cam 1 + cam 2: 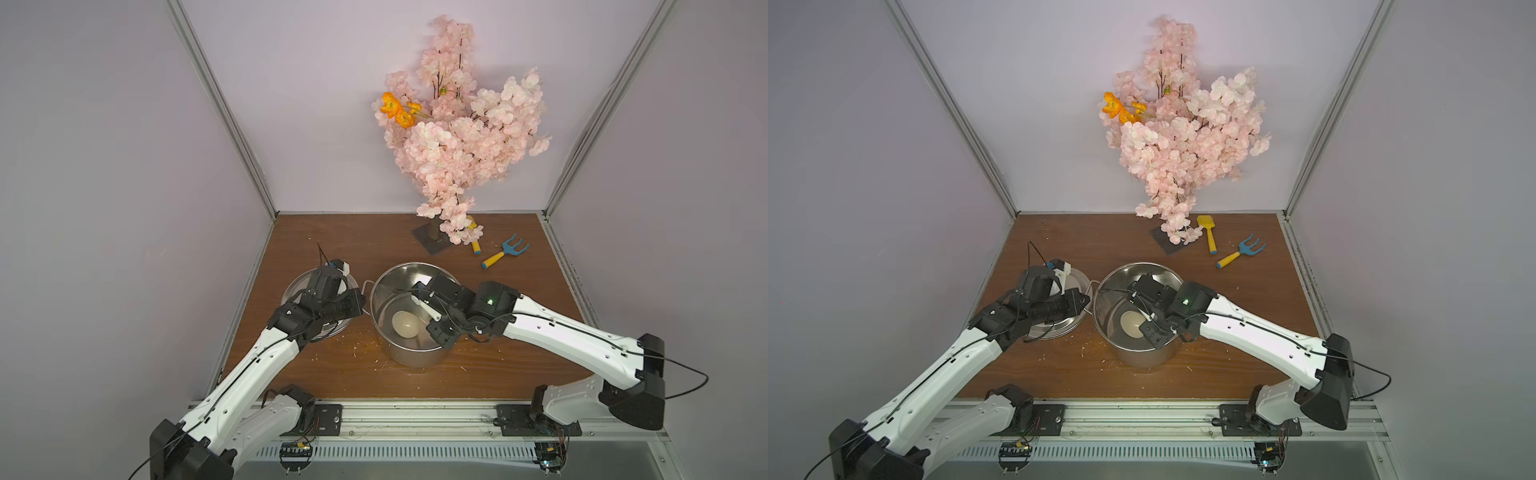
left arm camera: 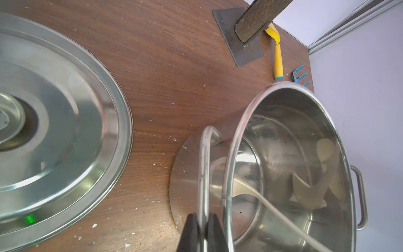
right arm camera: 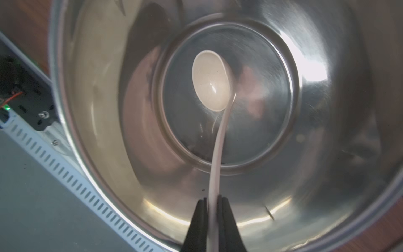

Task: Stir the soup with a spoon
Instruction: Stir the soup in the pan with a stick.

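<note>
**Spoon [image 3: 210, 80] down in the pot [image 1: 411, 355]**

At left I see the lid [image 2: 65, 131] lying flat. My left gripper [image 2: 204, 227] is pinched on the pot's loop handle [image 2: 205, 163]. The spoon's bowl is at the pot's bottom, and my right gripper [image 3: 214, 209] is squeezed on its slim handle.

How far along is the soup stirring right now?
Done: the flat round steel lid lies off, beside the large steel stockpot. In hand: left jaws clamp its loop handle; right jaws hold the cream plastic spoon, bowl low inside. Left: the stirring rounds; whether any are done, I cannot tell.
</note>
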Controlling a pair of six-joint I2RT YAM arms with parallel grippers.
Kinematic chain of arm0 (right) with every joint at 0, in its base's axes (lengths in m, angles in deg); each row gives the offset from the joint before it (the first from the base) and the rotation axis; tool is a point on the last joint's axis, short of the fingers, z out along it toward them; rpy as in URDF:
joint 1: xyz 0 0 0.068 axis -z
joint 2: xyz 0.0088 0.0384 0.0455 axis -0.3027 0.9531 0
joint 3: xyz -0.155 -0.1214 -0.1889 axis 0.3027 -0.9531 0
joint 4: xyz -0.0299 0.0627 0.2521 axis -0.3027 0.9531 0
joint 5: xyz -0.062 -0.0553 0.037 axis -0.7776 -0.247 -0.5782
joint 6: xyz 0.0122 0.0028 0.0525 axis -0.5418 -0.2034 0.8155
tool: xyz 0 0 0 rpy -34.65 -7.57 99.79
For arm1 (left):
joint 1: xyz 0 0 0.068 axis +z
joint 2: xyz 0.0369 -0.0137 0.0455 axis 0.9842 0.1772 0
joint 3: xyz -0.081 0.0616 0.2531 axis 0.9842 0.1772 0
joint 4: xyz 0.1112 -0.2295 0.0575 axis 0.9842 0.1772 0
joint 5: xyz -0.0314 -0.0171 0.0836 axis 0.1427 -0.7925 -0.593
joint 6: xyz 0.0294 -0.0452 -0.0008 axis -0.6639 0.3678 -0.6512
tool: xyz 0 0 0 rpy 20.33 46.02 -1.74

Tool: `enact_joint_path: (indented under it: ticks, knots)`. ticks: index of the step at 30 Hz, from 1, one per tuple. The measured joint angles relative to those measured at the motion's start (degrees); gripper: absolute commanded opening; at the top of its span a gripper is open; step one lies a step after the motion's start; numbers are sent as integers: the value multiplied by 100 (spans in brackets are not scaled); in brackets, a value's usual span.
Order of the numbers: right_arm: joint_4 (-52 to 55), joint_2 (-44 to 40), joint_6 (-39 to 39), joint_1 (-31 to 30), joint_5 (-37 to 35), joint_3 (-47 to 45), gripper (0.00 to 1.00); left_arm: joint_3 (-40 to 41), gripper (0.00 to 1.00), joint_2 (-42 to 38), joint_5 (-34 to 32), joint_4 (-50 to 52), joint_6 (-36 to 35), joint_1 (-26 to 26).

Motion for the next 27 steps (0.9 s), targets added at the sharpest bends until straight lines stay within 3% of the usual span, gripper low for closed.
enact_joint_path:
  ticks: [5, 10, 17, 22, 27]
  knots:
    - [142, -345, 22, 691, -243, -197, 0, 0, 0, -22, 17, 13, 7, -2]
    - [140, -96, -127, 1231, -227, 136, 0, 0, 0, -22, 22, 15, 13, 0]
    - [-179, 835, -269, 1132, 190, 970, 0, 0, 0, -20, 26, 15, 15, 0]
    - [-291, 1287, -262, 544, 417, 1274, 0, 0, 0, -2, 17, 13, 15, 0]
    - [-385, 1145, -175, 15, 420, 955, 0, -2, 0, 13, 11, 11, 9, 0]
